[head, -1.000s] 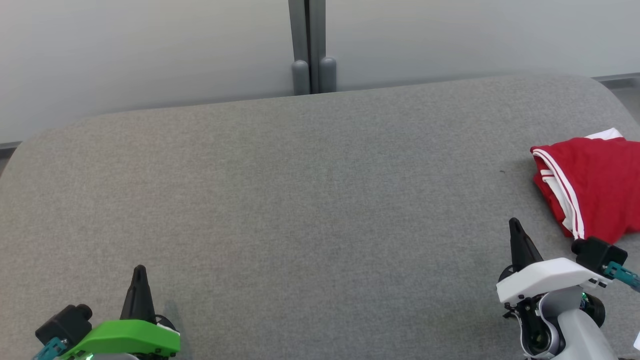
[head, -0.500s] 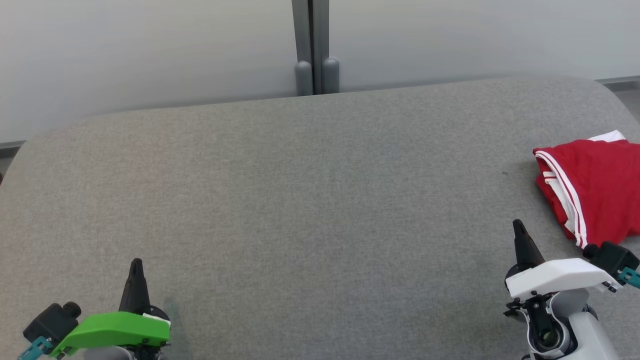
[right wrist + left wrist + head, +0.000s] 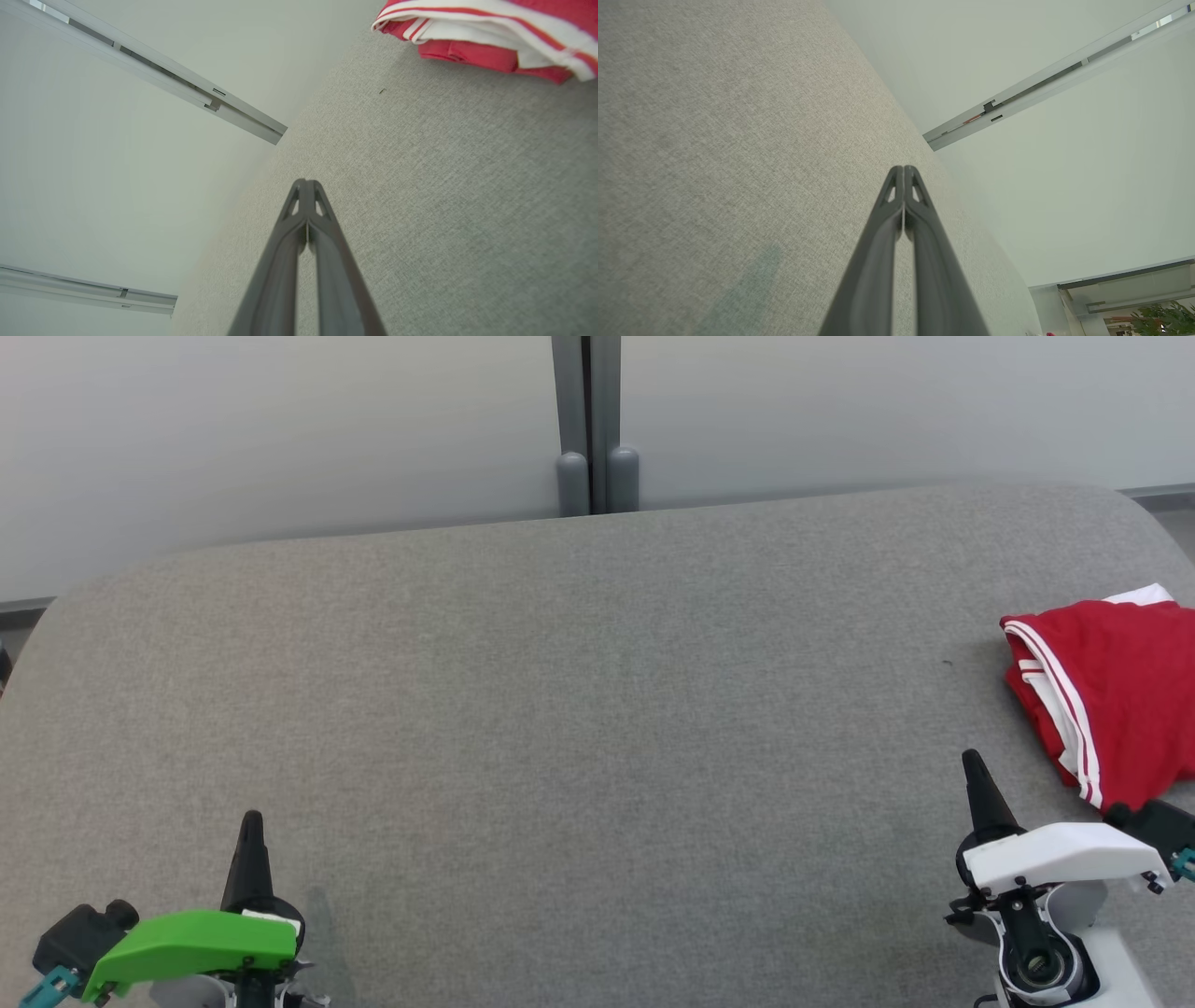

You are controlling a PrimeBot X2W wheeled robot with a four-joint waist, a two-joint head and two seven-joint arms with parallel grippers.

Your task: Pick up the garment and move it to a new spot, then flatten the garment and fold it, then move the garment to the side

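The left claw sits at about 7 o'clock in the head view. Its two dark fingers are clenched tip to tip on nothing, and the left wrist view shows them pressed together along their length. Its green cover lies just behind the fingers. The right claw sits at about 5 o'clock under a white cover. It is likewise clenched and empty, with its tips meeting in the right wrist view. Both claws point toward 12 o'clock over the grey fabric surface.

The garment is red with white stripes. It lies folded on that surface at 3 o'clock in the head view and is cut off by the picture's edge. It is at roughly 1 o'clock from the right claw's tip, near it but apart from the fingers. In the right wrist view it lies at 1 o'clock. A small dark speck rests on the fabric just beside the garment, at its 9 o'clock. Beyond the surface, at 12 o'clock, a grey post divides a pale wall.
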